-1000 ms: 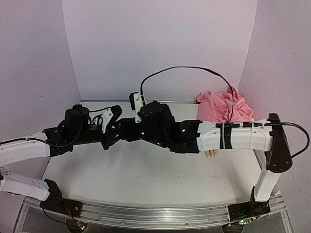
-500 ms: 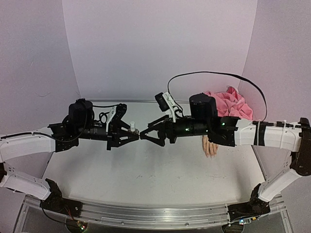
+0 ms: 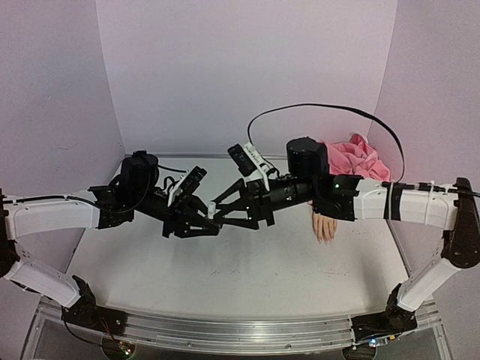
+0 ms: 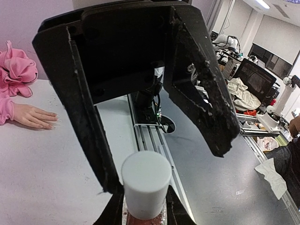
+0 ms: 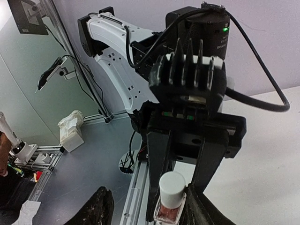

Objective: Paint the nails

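Left wrist view settles the main point: my left fingers (image 4: 111, 215) are pinched on the polish bottle (image 5: 168, 213) just below its white cap (image 4: 146, 180), with the cap pointing up. My right fingers (image 4: 84, 117) are spread, one on each side of the cap. One stands just beside it and the other is plainly apart, so nothing is gripped there yet. In the top external view the two sets of fingers meet above the middle of the desk (image 3: 225, 277).

I judge the step in hand to be taking off the cap. To do it well I should:
- centre the cap between my right fingers before pressing;
- bite on the cap alone, not on the glass or my left fingers;
- turn about the bottle's own axis while the left pinch holds firm;
- draw straight out, so the brush, which I cannot see, clears the neck without dragging.

The bottle looks small and smooth, and a slanted bite could spin it in the left pinch.

The nails (image 4: 52, 123) are on the mannequin hand (image 3: 323, 225), which lies flat on the desk off to the right, well apart from the bottle. They are too small for me to tell whether they carry any polish. The hand sticks out of the pink sleeve (image 3: 351, 161), which is bunched in the far right corner. My right forearm (image 3: 375, 202) crosses over its wrist, and the black cable (image 3: 322, 109) arches above. I should mind both when I swing back to the nails.
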